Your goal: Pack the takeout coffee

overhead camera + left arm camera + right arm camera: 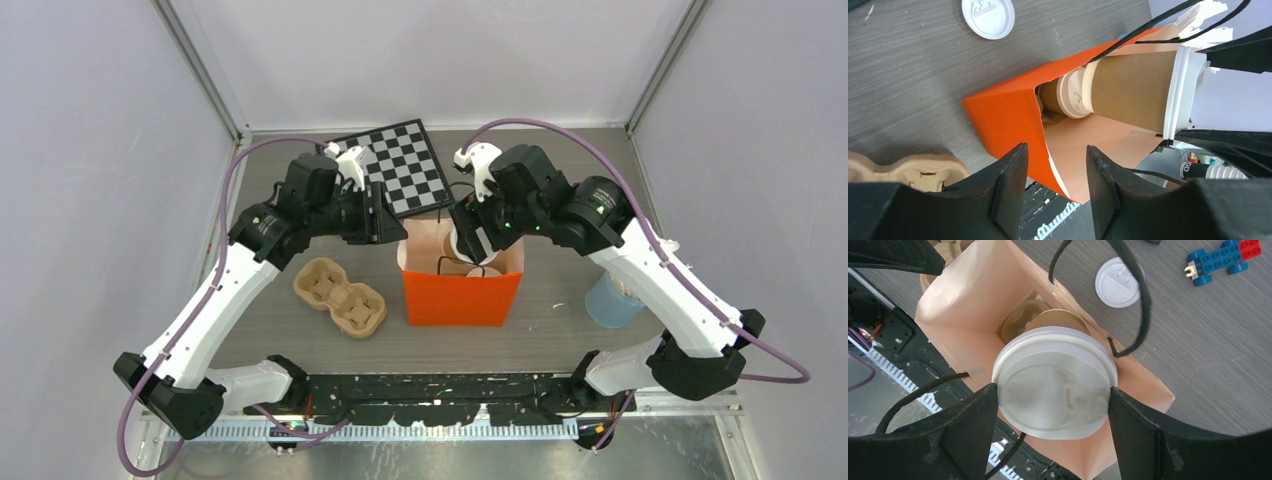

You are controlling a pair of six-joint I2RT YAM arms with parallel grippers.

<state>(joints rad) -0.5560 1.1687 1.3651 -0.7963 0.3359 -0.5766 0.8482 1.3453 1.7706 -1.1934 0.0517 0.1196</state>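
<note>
Bag (462, 298) has 1 lidded cup (1073, 93); right gripper (1052, 392) grips 2nd cup (1128, 90).

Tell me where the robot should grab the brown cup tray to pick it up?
Probably at its narrow middle, coming straight down from above. The cup tray lies flat on the table with two round wells and pinches in between them, so a hand's fingers could close across that waist. The left hand is on its side.

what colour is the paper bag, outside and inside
The bag is bright orange outside and pale peach inside. It shows best in the top external view.
</note>
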